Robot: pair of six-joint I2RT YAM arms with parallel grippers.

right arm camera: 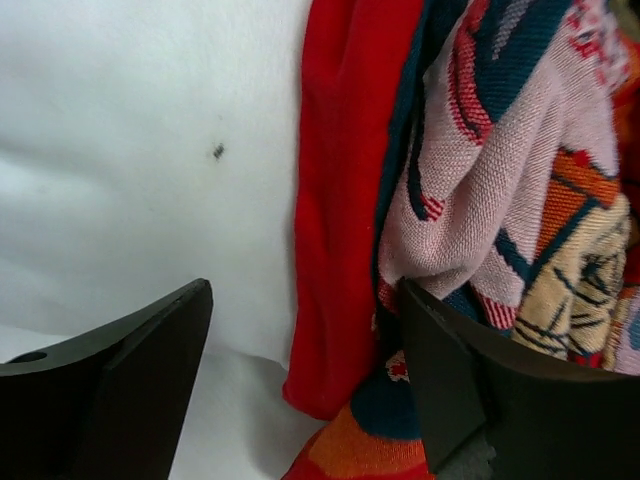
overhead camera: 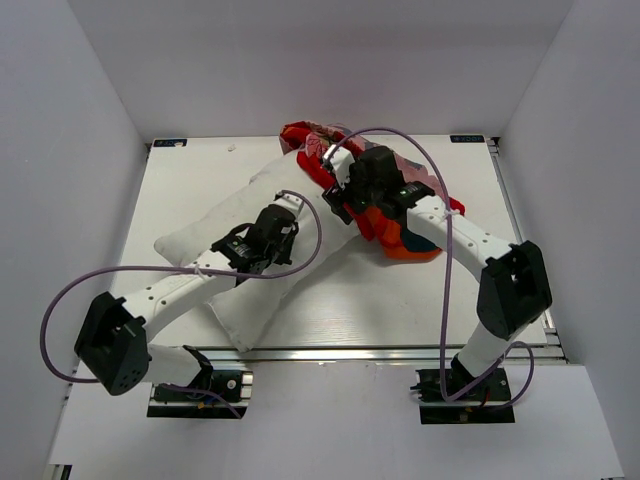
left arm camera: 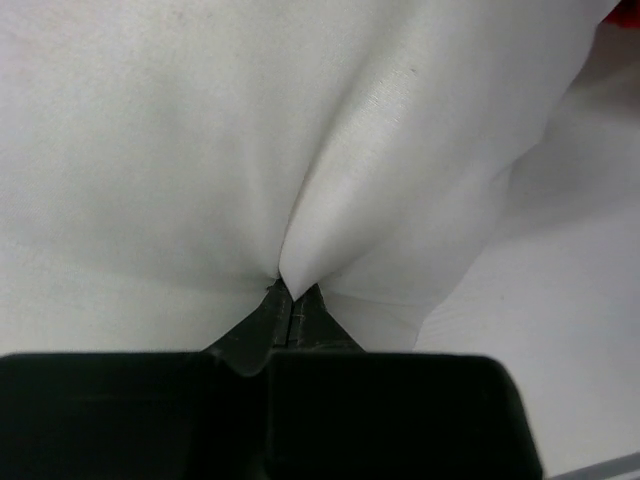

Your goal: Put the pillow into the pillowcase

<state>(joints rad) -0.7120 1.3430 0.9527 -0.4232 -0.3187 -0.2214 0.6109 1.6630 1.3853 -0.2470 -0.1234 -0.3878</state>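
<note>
Fabric of the pillow [left arm camera: 150, 150] is pinched by the left gripper [left arm camera: 290, 298]. In the left wrist view its fingers are pressed together on a raised fold of the white cloth, and the fingertips are mostly hidden under that fold. In the top view the pillow [overhead camera: 250, 310] is seen lying diagonally on the table [overhead camera: 400, 300], from the lower left towards the upper middle of the frame. Its middle part is covered by the left arm, and the left gripper can be made out there among the dark parts. The pillowcase [overhead camera: 395, 243] is bunched at the upper end of the pillow, in the upper middle and right of the frame, and much of it is hidden under the right arm. How far the pillow is inside it cannot be told. In the right wrist view the right gripper [right arm camera: 305, 290] is spread wide. The red edge of the pillowcase [right arm camera: 345, 150] and some white of the pillow [right arm camera: 130, 150] lie between its fingers, and the patterned folds touch the finger [right arm camera: 470, 390] at the right of the frame. Nothing is gripped by it. A small dark speck [right arm camera: 217, 151] is seen on the pillow. The lower parts of both fingers are cut off by the frame edge
</note>
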